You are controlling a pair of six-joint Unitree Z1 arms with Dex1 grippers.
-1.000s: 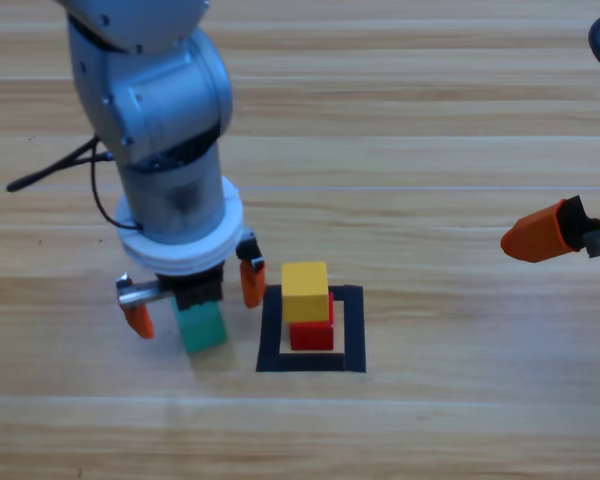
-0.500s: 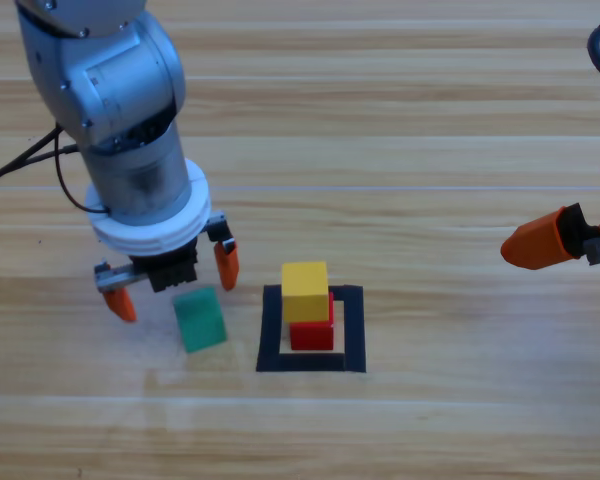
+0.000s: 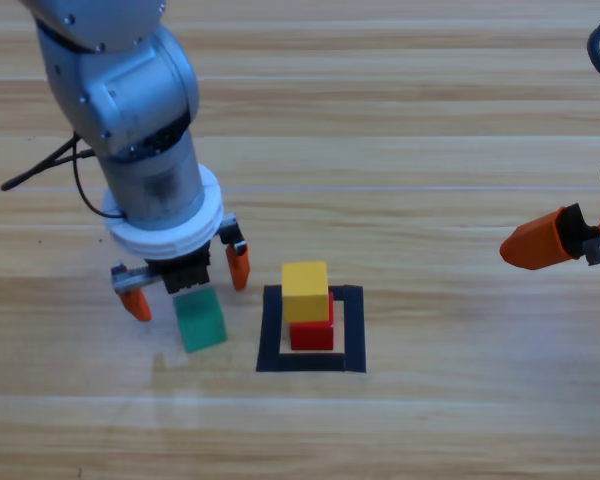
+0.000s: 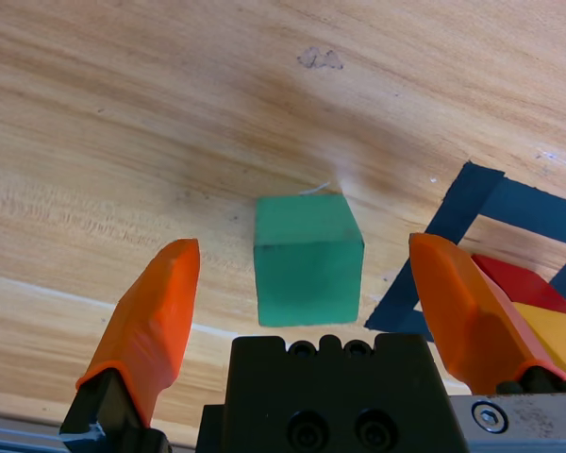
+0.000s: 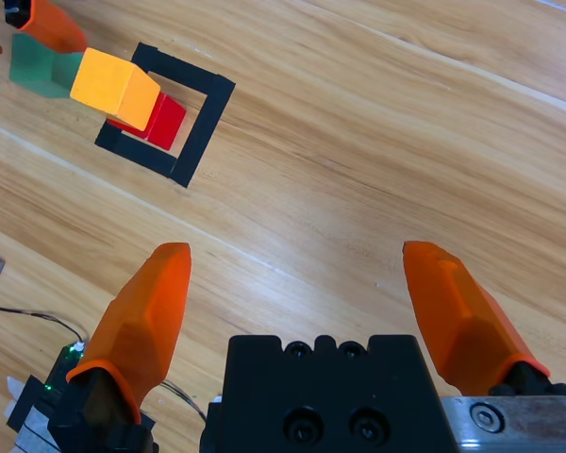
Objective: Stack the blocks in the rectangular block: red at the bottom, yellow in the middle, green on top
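Observation:
The yellow cube (image 3: 305, 292) sits on the red cube (image 3: 312, 333) inside the black tape frame (image 3: 354, 330). Just left of the frame, the teal-green cube (image 3: 200, 319) rests on the wood. My left gripper (image 3: 186, 284) hovers open over the green cube's far edge, one orange jaw on each side, touching nothing. In the left wrist view the green cube (image 4: 307, 257) lies between the spread jaws, with the frame (image 4: 472, 193) and red cube (image 4: 524, 285) at the right. My right gripper (image 3: 555, 236) waits open at the right edge; its wrist view shows the stack (image 5: 115, 88) far off.
A black cable (image 3: 50, 165) sticks out from the left side of the left arm. Bare wood surrounds the frame in front and to the right.
The left arm pulled back and left off the green cube, then shifted slightly right again over it. The green cube stays on the table. The right arm held still.

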